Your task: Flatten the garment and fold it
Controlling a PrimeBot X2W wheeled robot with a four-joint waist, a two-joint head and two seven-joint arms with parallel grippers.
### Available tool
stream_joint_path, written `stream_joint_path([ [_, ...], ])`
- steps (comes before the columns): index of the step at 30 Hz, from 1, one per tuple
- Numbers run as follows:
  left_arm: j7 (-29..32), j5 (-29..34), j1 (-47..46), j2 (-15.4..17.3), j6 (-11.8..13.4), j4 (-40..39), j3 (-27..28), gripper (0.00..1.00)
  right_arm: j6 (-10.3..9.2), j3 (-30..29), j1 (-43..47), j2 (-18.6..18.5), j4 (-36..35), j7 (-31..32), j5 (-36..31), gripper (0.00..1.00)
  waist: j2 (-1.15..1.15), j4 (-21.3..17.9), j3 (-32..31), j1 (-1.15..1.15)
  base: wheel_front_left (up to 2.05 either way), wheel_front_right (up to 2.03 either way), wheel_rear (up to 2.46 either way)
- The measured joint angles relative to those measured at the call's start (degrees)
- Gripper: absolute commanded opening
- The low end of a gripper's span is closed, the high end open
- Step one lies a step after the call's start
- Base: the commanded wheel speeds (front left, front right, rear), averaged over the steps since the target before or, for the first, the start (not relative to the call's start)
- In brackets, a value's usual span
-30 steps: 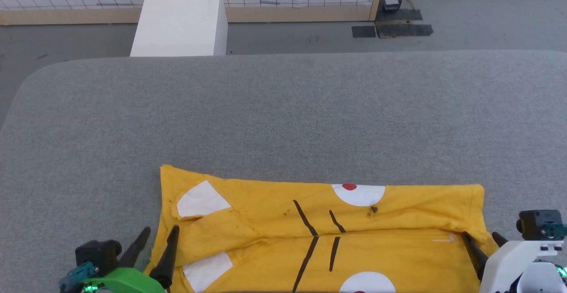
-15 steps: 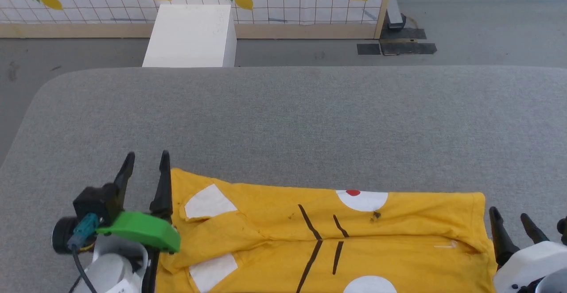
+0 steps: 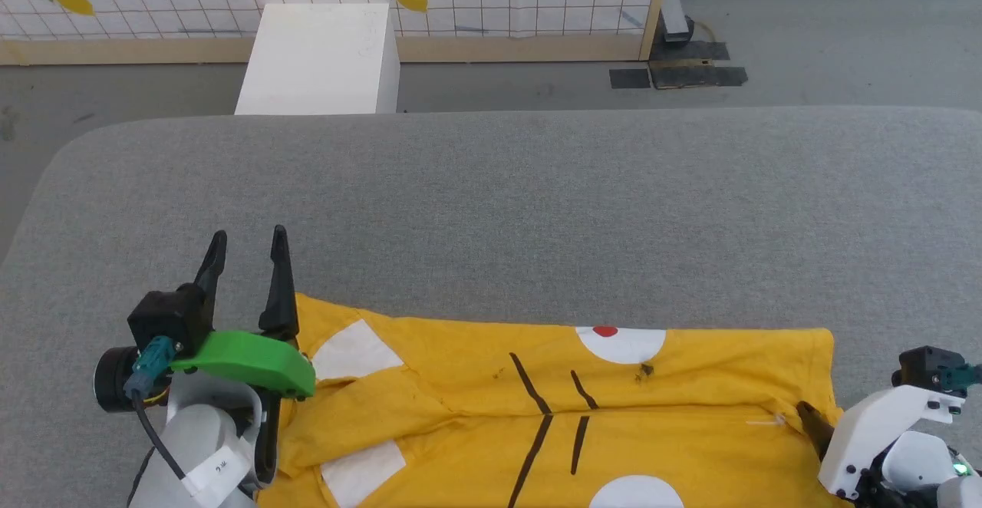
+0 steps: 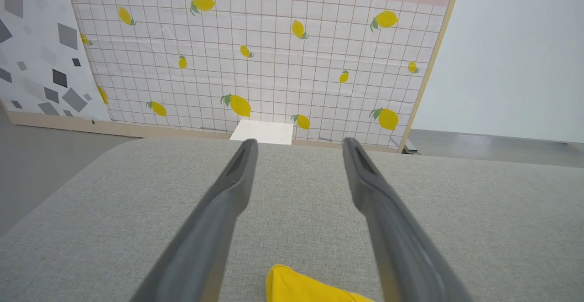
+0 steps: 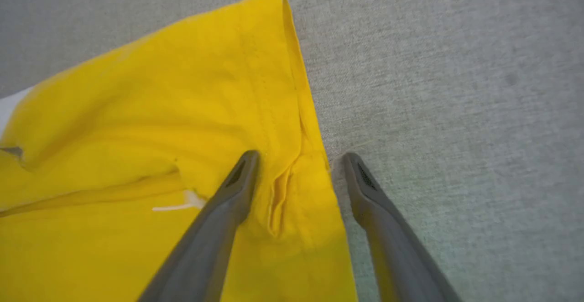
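The yellow printed shirt (image 3: 552, 400) is lying along the near side of the grey padded table (image 3: 491, 209), seemingly folded once lengthwise (further folds remaining), while the left gripper (image 3: 248, 233) and right gripper (image 5: 300, 156) are hovering spread-fingered at its ends.

Folded yellow garment (image 3: 552, 408), near table edge

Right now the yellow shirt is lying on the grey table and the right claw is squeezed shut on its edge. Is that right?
Not quite. The right gripper is open, not squeezed shut. In the right wrist view its two fingers stand apart on either side of the edge of the shirt, one over the cloth and one over the grey table. The shirt does lie on the table.
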Motion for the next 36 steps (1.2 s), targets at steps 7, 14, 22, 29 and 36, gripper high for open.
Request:
stream_joint_path([
  [7,0.0,1.6,0.0,-1.1,-1.7,1.3,2.1,1.0,-0.01,1.4,0.3,0.1,-3.0,4.4,-0.3,0.0,0.0,0.2,0.3,0.0,0.0,0.0,0.0],
  [14,0.0,2.9,0.0,-2.3,-3.3,2.6,3.5,1.0,0.01,-0.9,1.7,1.0,-6.6,2.7,-4.0,0.0,0.0,0.3,0.4,0.0,0.0,0.0,0.0],
  [22,0.0,3.7,-0.1,-3.0,-4.4,2.9,4.9,1.0,0.02,-15.2,1.3,0.9,-8.0,-4.4,-17.0,0.0,0.0,0.6,0.9,0.0,0.0,0.0,0.0],
  [29,0.0,4.1,-0.1,-4.0,-5.2,3.0,5.6,1.0,0.02,-22.2,0.0,-1.7,-6.9,-8.0,-21.2,0.0,0.0,1.3,1.5,0.0,0.0,0.0,0.0],
  [36,0.0,4.8,0.0,-4.4,-5.8,3.3,6.0,1.0,0.02,-19.1,0.6,-2.1,-8.5,-3.9,-18.6,0.0,0.0,1.8,1.6,0.0,0.0,0.0,0.0],
])
